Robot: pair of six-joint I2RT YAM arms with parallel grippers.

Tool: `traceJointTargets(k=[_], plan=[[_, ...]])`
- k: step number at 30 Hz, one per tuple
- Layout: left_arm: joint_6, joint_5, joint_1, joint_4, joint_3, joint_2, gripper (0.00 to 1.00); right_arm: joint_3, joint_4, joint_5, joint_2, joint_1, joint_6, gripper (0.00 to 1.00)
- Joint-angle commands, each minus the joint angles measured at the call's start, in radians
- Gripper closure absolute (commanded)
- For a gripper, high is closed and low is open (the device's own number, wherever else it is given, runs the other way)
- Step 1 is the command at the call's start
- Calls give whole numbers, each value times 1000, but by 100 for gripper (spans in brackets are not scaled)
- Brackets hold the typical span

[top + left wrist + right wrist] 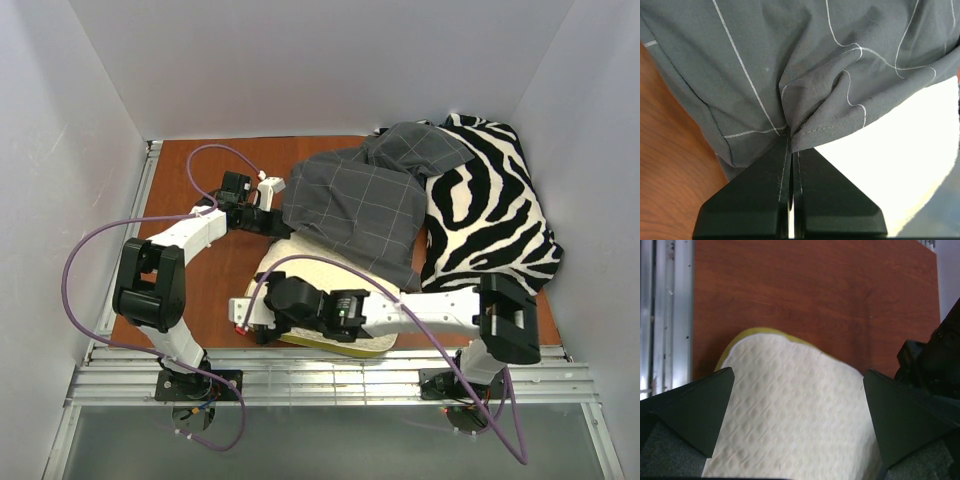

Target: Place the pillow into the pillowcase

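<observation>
**Item 1: pillow**
- Description: cream foam slab with a dimpled face and a yellow-green side edge.
- Location: flat on the tabletop. Its rounded end sits between the fingers of the right end effector. The rest runs away from that end effector and disappears under grey cloth. Whether the hidden part is inside the opening or only covered cannot be told.
- Handling (judged): light, springy and compressible, and not fragile. It should broadly keep its shape but is likely to bow if shoved from one end only. The dimpled skin should give the fingers purchase rather than slip.
- Where to hold (judged): across the thickness at the exposed end, squarely on the middle of that edge. A corner hold would let the foam twist.

**Item 2: pillowcase**
- Description: dark grey cloth with thin light grid lines.
- Location: its stitched hem is at the tips of the left end effector. The body is bunched just ahead of those tips and drapes over the pillow.
- Handling (judged): limp, thin and light, with no stiffness of its own. It may drag on the foam and pull out of a shallow pinch.
- Where to hold (judged): at the hem of the opening, with a deep bite.

**End effectors**
- Left: fingers pressed together on a fold of the pillowcase hem.
- Right: fingers spread wide, straddling the pillow end. No contact can be confirmed.

**Other**
- The zebra-striped fabric lies beyond the pillowcase and against its far side, well apart from both end effectors.
</observation>
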Motion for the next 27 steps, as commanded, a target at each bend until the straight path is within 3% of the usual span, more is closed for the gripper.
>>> traceJointTargets(k=[1,8,11,14,15,18,20,23,27], plan=[[-69,75,-2,-46,0,-8,100,107,-4,-8,108,-75,-27,1],[-100,110,3,-41,-31,-67,100,230,14,69,318,-181,22,1],[-107,130,15,-40,-41,-90,100,139,26,134,361,-191,11,2],[-94,142,41,-81,-43,-100,100,71,42,217,364,-234,10,23],[-68,147,49,-108,-43,-104,100,37,53,234,360,-274,5,50],[65,94,59,-216,-35,-111,100,43,73,320,331,-357,-13,88],[119,57,59,-263,-46,-133,100,57,101,364,312,-413,-38,98],[213,6,61,-377,-61,-166,100,86,161,410,268,-478,-76,99],[270,64,66,-461,-46,-208,100,86,221,439,220,-523,-110,99]])
